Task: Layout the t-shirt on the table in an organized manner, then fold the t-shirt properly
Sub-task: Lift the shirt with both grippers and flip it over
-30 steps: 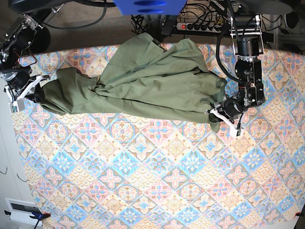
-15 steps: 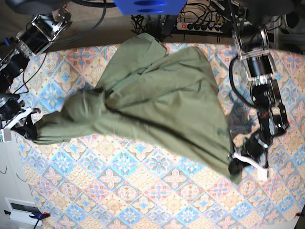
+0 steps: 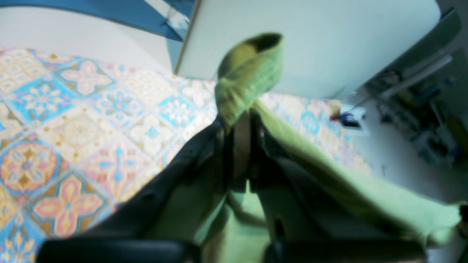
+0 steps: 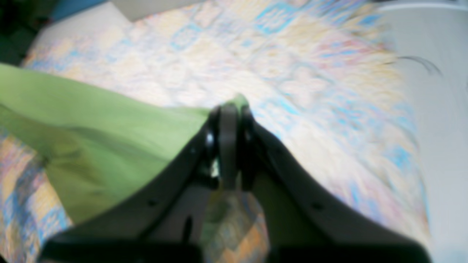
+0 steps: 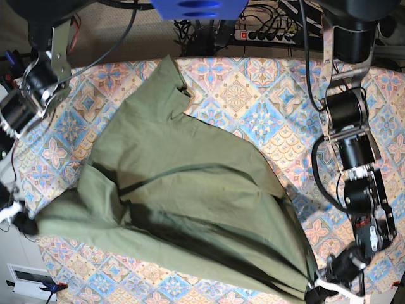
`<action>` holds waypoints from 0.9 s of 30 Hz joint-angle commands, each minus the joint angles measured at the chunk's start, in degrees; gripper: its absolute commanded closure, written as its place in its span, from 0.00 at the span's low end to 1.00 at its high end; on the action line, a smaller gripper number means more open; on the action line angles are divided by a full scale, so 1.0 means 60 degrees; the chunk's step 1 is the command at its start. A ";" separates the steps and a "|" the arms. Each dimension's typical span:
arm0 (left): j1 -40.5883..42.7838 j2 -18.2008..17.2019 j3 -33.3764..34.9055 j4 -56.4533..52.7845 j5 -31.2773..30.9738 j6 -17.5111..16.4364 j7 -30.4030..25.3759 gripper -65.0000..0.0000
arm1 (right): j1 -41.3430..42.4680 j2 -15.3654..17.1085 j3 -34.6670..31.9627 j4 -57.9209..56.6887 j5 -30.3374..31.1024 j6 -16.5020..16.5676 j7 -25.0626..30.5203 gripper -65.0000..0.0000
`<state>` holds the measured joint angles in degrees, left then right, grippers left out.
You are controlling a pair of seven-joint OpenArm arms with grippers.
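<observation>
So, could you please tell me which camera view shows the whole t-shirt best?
The base view: it shows the t-shirt whole, stretched across the table between both arms. The left wrist view shows only a pinched fold beside the left gripper; the right wrist view shows a blurred green corner at the right gripper.

This looks like a robotics lab or test room. Behind the far edge of the table (image 5: 253,82), which has a tile-pattern cloth, a power strip (image 5: 266,35) lies among many loose black cables (image 5: 202,31) on the carpet floor (image 5: 114,44).
</observation>
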<state>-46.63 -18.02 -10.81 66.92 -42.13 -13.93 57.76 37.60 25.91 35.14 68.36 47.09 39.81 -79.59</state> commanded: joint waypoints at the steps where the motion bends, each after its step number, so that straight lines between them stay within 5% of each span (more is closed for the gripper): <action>1: -0.0851 -0.0139 -0.0037 -0.0171 -0.0151 -0.0044 -0.0300 1.00 | 0.0831 0.0275 -0.0193 -0.0104 0.0379 0.0031 0.0555 0.98; 16: -0.4728 -0.0095 0.0871 -0.3541 -0.0136 -0.0044 -0.2000 1.00 | 0.5784 0.0260 -0.1849 -0.2843 -0.1277 0.0031 0.2416 0.98; 22: -0.4728 -0.0330 0.1369 -0.3643 -0.0239 -0.0044 -0.2029 1.00 | 0.5886 0.0216 -0.1805 -0.2638 -0.1101 0.0031 0.1991 0.98; 27: -0.3488 -0.0857 0.1311 -0.1944 -0.0385 -0.0059 -0.0959 1.00 | 0.4333 0.0216 -0.1805 -0.1979 0.0525 0.0031 0.1287 0.98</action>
<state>-65.95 -22.35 -2.57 54.22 -44.10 -14.17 53.63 62.00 26.70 24.36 55.72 49.23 39.53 -72.75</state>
